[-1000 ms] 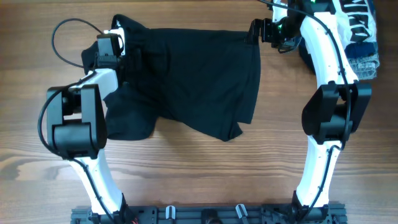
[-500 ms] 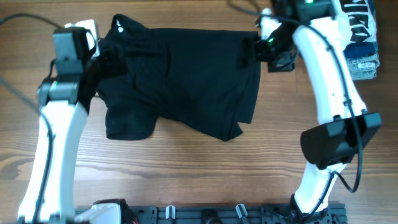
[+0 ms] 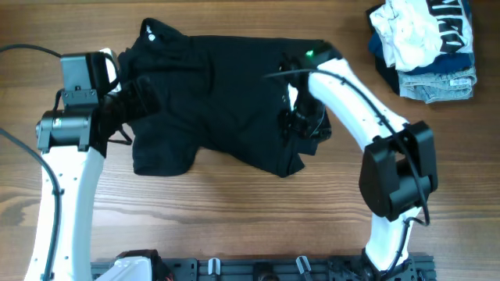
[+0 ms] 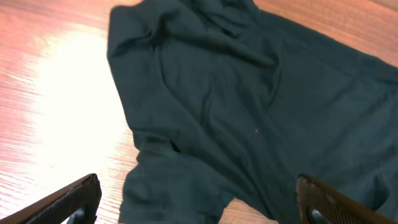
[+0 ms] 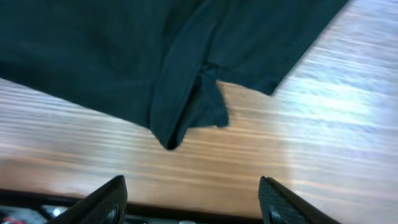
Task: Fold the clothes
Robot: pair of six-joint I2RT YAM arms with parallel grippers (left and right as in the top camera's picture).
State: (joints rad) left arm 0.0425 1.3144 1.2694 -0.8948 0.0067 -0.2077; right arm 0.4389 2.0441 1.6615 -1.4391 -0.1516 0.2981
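A black garment (image 3: 226,97) lies spread and rumpled on the wooden table (image 3: 234,218). It also shows in the left wrist view (image 4: 249,106) and in the right wrist view (image 5: 155,56). My left gripper (image 3: 139,95) is open and empty above the garment's left side; its fingers (image 4: 196,202) hang high over the cloth. My right gripper (image 3: 301,125) is open and empty above the garment's lower right corner; its fingers (image 5: 193,202) hang over the garment near a folded corner (image 5: 186,118).
A pile of folded clothes (image 3: 426,43), white, dark blue and denim, sits at the far right corner. A black rail (image 3: 258,269) runs along the front edge of the table.
My right gripper has moved from the garment's far right corner down to its lower right corner. My left arm has risen above the garment's left side.
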